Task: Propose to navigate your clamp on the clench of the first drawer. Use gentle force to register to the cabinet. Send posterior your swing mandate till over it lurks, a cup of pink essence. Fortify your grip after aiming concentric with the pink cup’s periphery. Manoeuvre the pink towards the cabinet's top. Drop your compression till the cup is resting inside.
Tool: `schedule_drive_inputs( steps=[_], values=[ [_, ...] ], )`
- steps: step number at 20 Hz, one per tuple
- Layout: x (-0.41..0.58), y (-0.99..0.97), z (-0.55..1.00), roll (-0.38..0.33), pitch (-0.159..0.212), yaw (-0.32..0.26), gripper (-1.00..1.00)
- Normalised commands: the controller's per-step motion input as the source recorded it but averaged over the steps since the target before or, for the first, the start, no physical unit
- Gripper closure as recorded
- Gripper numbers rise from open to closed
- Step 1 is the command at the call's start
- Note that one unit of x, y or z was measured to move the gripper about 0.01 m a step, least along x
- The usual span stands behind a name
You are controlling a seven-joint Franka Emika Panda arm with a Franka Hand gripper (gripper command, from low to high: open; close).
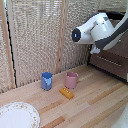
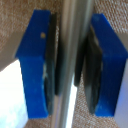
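On the wrist view I see the gripper [image 2: 70, 65] filling the picture, its two blue fingertips [image 2: 35, 65] standing on either side of the silver handle [image 2: 72, 30]. The dark pads look pressed against the bar from both sides, with hardly any gap left, so I read the fingers as closed on the handle. Behind the bar there is only blurred brownish surface.

From the exterior view I see the bulky white arm [image 1: 97, 29] reaching toward the exterior view's right, where the dark brown cabinet [image 1: 117, 57] stands at the edge of the picture. The arm covers the upper drawer [image 1: 121, 46] almost entirely, so I cannot make out the gripper itself here; only the lower drawer's silver bar [image 1: 107, 61] shows clearly.

The pink cup [image 1: 71, 80] stands upright on the wooden table [image 1: 95, 107], well apart from the cabinet and from the arm. A blue cup [image 1: 46, 81] stands near it, toward the exterior view's left, and a flat yellow block [image 1: 66, 93] lies just in front of the pink cup. A patterned white plate [image 1: 17, 116] sits at the near corner on the exterior view's left.
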Motion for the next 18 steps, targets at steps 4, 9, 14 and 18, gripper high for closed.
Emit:
schedule_drive_inputs(
  steps=[4,9,14,18],
  values=[
    [0.017,0.03,0.12,-0.022,0.020,-0.063,-1.00],
    [0.000,0.32,0.52,0.153,0.031,0.006,-1.00],
    [0.000,0.43,0.45,0.237,0.032,0.000,-1.00],
    [0.000,0.42,0.36,0.259,0.044,-0.027,-1.00]
  ],
)
